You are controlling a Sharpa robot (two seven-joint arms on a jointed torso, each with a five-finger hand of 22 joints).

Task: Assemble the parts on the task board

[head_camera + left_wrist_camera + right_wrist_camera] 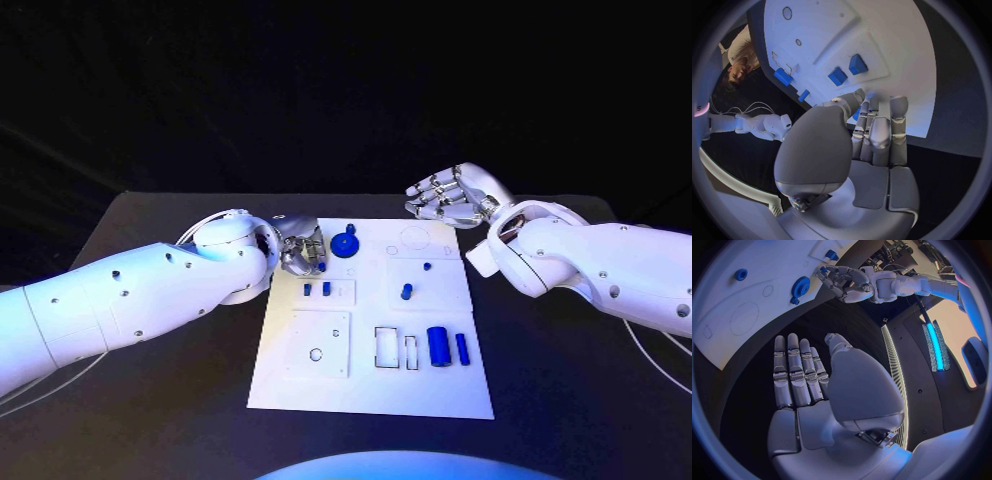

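task board [433, 395], the white plate, lies in the middle of the black table [159, 400] with small blue parts spread over it: a round blue gear [345, 243] near its far edge, two short blue pegs [316, 289] on a raised rectangular plate on the robot's left side, a small blue piece [407, 292] further toward the middle, and two blue cylinders lying on their sides beside an open rectangular slot toward the near right

left hand [303, 250] sits at the board's far left edge, just beside the gear, its fingers curled in toward the board; from its own wrist view the fingertips [879, 107] lie close over the white surface near a bit of blue, but i cannot tell whether it grips anything

right hand [450, 196] hangs beyond the board's far right corner, over the dark table, fingers apart and straight with nothing in them; its wrist view shows the fingers [795, 370] laid out flat, well apart from the gear [800, 287]
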